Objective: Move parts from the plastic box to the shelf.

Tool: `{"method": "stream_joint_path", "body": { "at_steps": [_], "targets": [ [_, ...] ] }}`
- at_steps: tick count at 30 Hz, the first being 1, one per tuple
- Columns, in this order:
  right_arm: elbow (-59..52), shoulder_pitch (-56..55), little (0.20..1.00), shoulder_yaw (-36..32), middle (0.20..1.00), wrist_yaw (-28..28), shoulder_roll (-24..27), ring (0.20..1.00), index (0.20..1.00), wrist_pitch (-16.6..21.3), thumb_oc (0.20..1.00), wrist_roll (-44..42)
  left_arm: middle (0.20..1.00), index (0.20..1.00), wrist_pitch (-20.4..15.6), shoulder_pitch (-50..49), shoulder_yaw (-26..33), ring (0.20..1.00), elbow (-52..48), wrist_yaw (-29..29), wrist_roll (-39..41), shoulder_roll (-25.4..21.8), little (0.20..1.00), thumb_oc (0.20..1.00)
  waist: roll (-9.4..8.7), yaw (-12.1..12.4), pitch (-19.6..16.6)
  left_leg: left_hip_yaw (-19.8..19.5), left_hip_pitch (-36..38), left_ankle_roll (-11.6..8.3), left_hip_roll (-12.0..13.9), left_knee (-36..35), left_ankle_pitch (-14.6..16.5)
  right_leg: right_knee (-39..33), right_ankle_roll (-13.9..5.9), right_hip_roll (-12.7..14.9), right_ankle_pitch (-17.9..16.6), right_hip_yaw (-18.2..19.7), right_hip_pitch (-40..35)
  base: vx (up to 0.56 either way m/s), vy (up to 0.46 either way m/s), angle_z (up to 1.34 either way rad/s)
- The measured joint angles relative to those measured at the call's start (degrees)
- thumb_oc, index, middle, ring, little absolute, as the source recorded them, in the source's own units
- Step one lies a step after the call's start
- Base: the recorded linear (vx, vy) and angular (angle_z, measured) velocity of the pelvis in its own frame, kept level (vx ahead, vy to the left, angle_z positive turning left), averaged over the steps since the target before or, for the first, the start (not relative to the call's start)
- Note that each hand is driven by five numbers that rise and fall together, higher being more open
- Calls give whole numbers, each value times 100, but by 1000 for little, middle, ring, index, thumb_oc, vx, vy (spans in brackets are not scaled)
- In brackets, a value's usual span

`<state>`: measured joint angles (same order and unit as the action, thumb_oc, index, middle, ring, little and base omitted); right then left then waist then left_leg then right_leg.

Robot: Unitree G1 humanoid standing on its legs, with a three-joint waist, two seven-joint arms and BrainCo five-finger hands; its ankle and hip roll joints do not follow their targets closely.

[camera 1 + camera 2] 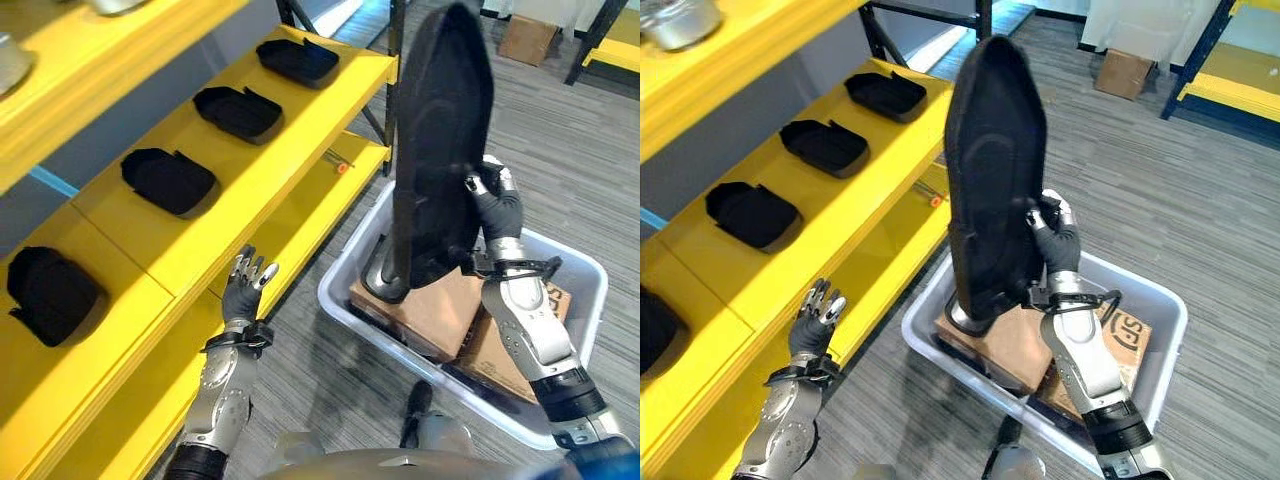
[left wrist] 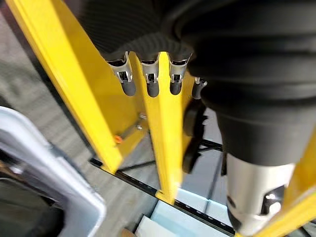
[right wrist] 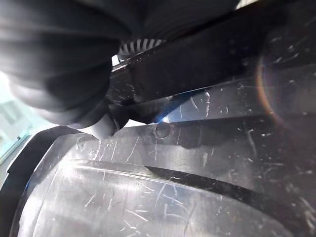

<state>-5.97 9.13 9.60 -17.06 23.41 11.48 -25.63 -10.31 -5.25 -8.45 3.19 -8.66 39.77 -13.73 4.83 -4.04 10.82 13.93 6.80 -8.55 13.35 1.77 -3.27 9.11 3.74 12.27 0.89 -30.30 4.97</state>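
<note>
Left eye view: right robot hand (image 1: pixel 497 205) grips the big black part (image 1: pixel 440 150) above the plastic box (image 1: pixel 590 290); left robot hand (image 1: pixel 245 285) hangs released. Next, I think, swing it left onto the yellow shelf (image 1: pixel 300 110).

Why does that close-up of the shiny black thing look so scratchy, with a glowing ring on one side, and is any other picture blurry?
In the right wrist view, light glancing off the black part shows up its fine scratches, and the ring is lens flare. In the left wrist view, the left hand and the yellow shelf look soft, being very close.
</note>
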Motion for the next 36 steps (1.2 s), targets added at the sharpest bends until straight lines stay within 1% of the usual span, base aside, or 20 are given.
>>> {"method": "stream_joint_path", "body": {
  "at_steps": [1,4,6,8,12,16,17,18,21,23,25,26,27,28,29,30,32,33,34,36],
  "targets": [
    [2,-88,200,-41,200,0,-4,200,200,12,200,-9,1000,1000,-12,-36,-68,1000,-80,28,-17,-28,1000,1000,8,8,-108,-2,63,15,-110,-291,52,76,-66,54,-29,-44,71,11,167,76],
    [39,-84,200,126,200,97,-107,200,200,6,200,-5,1000,1000,7,-178,-28,1000,-66,71,-45,-225,1000,1000,-323,243,-179,-175,-26,-7,-441,-353,122,24,-343,442,-317,-27,149,1,192,27],
    [45,-85,200,94,200,92,-140,200,200,8,200,-5,1000,1000,5,-326,56,1000,-74,88,-63,-317,1000,1000,-316,337,-239,-227,-102,186,-542,-361,360,-116,-525,486,-472,-46,42,-74,219,49],
    [110,-48,200,20,200,84,-313,200,200,-44,200,0,1000,1000,11,-358,220,1000,-85,87,-103,-383,1000,1000,-470,517,-242,-303,-283,316,-681,-364,503,-236,-705,613,-585,-68,102,-34,213,36],
    [197,-49,200,14,200,96,-489,200,200,-100,200,2,1000,1000,13,-512,413,1000,-85,88,-113,-424,1000,1000,-766,555,-232,-347,-396,416,-856,-275,584,-591,-980,704,-777,-44,11,-16,139,8],
    [300,-59,200,-3,200,99,-561,200,200,-125,200,3,1000,1000,16,-544,406,1000,-86,125,-128,-480,1000,1000,-1036,605,-194,-395,-621,640,-1025,153,778,-688,-1086,890,-830,-4,-74,-19,215,6],
    [300,-59,200,-3,200,99,-561,200,200,-125,200,3,1000,1000,16,-544,406,1000,-86,125,-128,-480,1000,1000,-1036,605,-194,-395,-621,640,-1025,153,778,-688,-1086,890,-830,-4,-74,-22,142,27],
    [300,-87,200,-21,200,95,-577,200,200,-151,200,3,1000,1000,18,-536,402,1000,-86,131,-264,-479,1000,1000,-1111,588,-181,-510,-746,760,-1170,409,888,-704,-1145,1043,-870,-25,-143,-13,136,29],
    [300,-118,200,-10,200,117,-708,200,200,-205,200,5,1000,1000,16,-561,419,1000,-87,128,-331,-526,1000,1000,-1221,631,-202,-523,-819,847,-1428,552,975,-742,-1182,1244,-931,174,-133,-24,175,27],
    [300,-157,200,-11,200,129,-840,200,200,-235,200,5,1000,1000,20,-538,464,1000,-85,127,-343,-590,1000,1000,-1273,615,-185,-646,-988,977,-1582,721,1069,-687,-1114,1375,-1258,320,-125,-42,220,36],
    [300,-175,200,6,200,124,-939,200,200,-310,200,2,1000,1000,18,-521,534,1000,-88,122,-346,-592,1000,1000,-1134,502,-146,-774,-979,1061,-1590,726,1005,-520,-859,1363,-1764,770,-24,-51,274,25],
    [292,-186,200,69,200,167,-927,200,200,-315,200,2,1000,1000,16,-457,606,1000,-66,120,-347,-593,1000,1000,-1010,467,-90,-802,-873,1212,-1488,567,880,109,-798,1177,-1581,1467,421,-16,279,-6],
    [298,-258,200,220,200,289,-879,200,200,-317,200,-69,1000,1000,17,-417,756,1000,-73,119,-350,-524,1000,1000,-790,437,34,-781,-677,1231,-1154,366,803,1130,-856,76,-301,1899,655,-8,200,-16],
    [296,-375,200,281,200,354,-866,200,200,-317,200,-73,1000,1000,17,-413,795,1000,-71,118,-350,-486,1000,1000,-705,374,37,-849,-521,1200,-1055,141,705,1320,-692,-689,57,2207,644,16,46,11],
    [294,-434,200,297,200,402,-866,200,200,-312,200,-73,1000,1000,16,-358,799,1000,-61,118,-350,-483,1000,1000,-796,293,-28,-915,-467,1179,-1091,-13,635,1256,-542,-1264,213,2444,646,6,1,38],
    [295,-438,200,296,200,412,-851,200,200,-312,200,-74,1000,1000,19,-324,747,1000,-61,126,-354,-511,1000,1000,-914,276,-94,-927,-470,1177,-1235,-72,614,1066,-515,-1440,198,2456,664,13,-4,29],
    [292,-464,200,297,200,459,-761,200,200,-312,200,-92,1000,1000,19,-374,681,1000,-73,124,-356,-446,1000,1000,-978,285,-288,-924,-484,1182,-1403,-206,596,501,-429,-1438,232,2603,472,9,-29,7],
    [289,-471,200,303,200,481,-687,200,200,-311,200,-112,1000,1000,18,-428,623,1000,-101,128,-358,-449,1000,1000,-938,260,-318,-992,-485,1176,-1441,-275,559,82,-443,-1451,223,2802,251,6,-56,20],
    [285,-467,200,281,200,528,-550,200,200,-311,200,-117,1000,1000,19,-534,599,1000,-128,136,-427,-419,1000,1000,-885,221,-310,-1048,-496,1153,-1466,-335,499,-437,-217,-1481,50,2937,21,3,-93,31],
    [274,-612,200,286,200,552,-321,200,200,-313,200,-121,1000,1000,17,-670,616,1000,-155,139,-495,-310,1000,1000,-821,223,-338,-1175,-472,1133,-1466,-372,484,-922,-135,-1497,-143,2937,-267,41,-99,29]
  ]
}}
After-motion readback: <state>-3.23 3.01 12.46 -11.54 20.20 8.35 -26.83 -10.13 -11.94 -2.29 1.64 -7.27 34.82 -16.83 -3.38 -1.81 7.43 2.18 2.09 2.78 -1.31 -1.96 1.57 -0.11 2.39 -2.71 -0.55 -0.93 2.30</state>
